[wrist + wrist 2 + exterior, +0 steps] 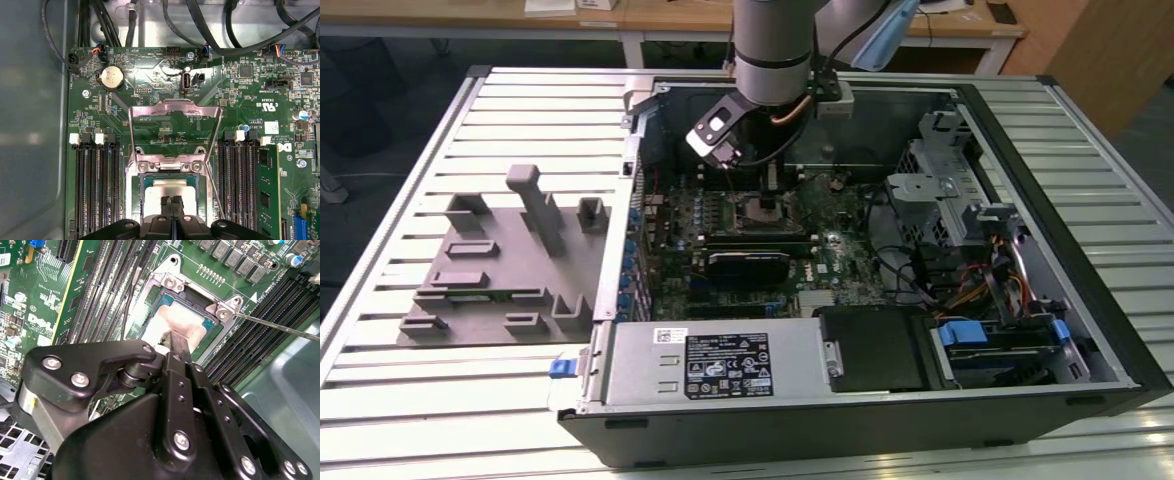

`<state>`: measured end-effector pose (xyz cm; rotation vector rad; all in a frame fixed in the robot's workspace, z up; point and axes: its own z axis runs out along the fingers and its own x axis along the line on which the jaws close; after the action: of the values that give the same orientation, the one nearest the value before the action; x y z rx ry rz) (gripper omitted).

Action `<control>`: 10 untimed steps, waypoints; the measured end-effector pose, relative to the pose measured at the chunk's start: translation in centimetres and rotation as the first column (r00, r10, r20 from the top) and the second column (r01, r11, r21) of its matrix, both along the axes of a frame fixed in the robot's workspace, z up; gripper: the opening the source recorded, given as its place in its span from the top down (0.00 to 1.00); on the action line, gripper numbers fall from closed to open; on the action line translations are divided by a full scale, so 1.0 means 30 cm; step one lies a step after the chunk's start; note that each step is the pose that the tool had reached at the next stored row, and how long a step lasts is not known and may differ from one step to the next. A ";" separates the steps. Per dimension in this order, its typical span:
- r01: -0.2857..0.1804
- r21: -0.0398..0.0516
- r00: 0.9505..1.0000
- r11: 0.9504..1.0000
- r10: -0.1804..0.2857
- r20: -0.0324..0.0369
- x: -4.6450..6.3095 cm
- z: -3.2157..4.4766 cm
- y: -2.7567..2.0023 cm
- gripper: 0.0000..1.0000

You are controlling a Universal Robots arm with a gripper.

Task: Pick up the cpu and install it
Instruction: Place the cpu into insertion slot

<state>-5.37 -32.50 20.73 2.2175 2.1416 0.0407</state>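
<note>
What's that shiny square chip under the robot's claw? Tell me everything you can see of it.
The cpu is a flat square chip with a matt silver metal top and a thin greenish border. In both wrist views it lies level in the motherboard socket, whose metal retaining frame stands swung open. The gripper, fingers together, sits over its middle; whether they touch it is unclear.

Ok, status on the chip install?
Tool shut, tip right over chip. Chip lying flat in socket. Lid up, off the chip.
</note>
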 end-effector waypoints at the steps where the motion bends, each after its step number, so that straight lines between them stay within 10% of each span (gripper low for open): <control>1: 0.000 0.000 1.000 1.000 0.000 0.000 0.000 -0.001 0.000 0.89; 10: 0.000 0.014 1.000 1.000 0.000 0.000 -0.004 -0.014 0.000 0.89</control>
<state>-5.49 -32.51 20.30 2.2249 2.1479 0.0555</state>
